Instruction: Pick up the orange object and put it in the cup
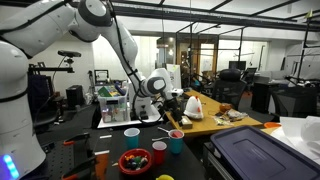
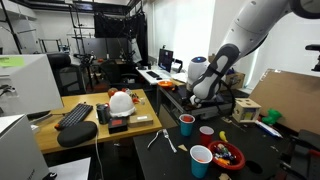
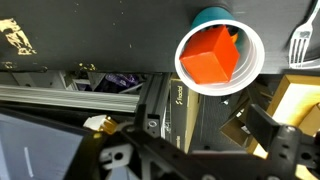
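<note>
The cup [image 3: 252,45] mouth is mostly plugged by the orange block [image 3: 210,58], little slack round it. In an exterior view, red cup [image 1: 159,152] and bowl [image 1: 135,161] crowd its near-left; another teal cup stands farther left.

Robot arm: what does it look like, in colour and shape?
The arm is built of smooth, rounded white segments with darker bands at the joints. Its gripper is black and angular, with two blocky fingers. A blue light glows low on the base.

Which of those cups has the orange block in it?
The teal cup with the white lining; the orange block sits inside it. The others are a red cup and another teal cup.
</note>
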{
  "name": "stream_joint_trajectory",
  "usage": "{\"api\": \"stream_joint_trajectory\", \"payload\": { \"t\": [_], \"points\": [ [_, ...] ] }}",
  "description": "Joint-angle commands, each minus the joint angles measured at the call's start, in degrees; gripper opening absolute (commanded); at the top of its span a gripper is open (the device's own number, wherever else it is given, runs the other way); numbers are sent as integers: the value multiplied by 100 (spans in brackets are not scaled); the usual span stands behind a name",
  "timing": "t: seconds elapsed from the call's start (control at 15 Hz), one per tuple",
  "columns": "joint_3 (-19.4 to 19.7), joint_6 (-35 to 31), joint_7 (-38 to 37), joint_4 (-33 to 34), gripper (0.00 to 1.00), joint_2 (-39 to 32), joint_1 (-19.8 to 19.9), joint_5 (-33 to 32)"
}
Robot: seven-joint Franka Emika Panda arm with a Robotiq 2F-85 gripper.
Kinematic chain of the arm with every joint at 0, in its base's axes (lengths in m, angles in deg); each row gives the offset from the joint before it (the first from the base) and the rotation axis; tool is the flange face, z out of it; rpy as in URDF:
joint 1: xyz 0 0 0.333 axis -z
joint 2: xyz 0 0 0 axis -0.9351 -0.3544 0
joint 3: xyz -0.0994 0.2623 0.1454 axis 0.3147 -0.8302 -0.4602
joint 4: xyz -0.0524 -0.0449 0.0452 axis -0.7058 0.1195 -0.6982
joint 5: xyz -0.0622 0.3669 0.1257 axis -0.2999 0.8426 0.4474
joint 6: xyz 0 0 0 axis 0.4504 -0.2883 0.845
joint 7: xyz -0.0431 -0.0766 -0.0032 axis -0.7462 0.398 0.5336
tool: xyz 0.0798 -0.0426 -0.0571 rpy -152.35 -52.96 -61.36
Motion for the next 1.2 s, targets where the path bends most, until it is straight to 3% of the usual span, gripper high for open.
{"api": "stream_joint_trajectory", "payload": {
  "t": [0.0, 0.33, 0.6, 0.93, 1.13],
  "points": [
    [-160, 579, 241, -618, 100, 883, 81, -296],
    [-159, 1228, 480, -1238, 100, 1986, 275, -1175],
    [-579, 1916, 796, -1523, 100, 2912, 911, -1602],
    [-1580, 3374, 1782, -1512, 100, 3895, 1942, -1055],
    [-1923, 4221, 2020, -1327, 100, 4227, 2270, -775]
  ]
}}
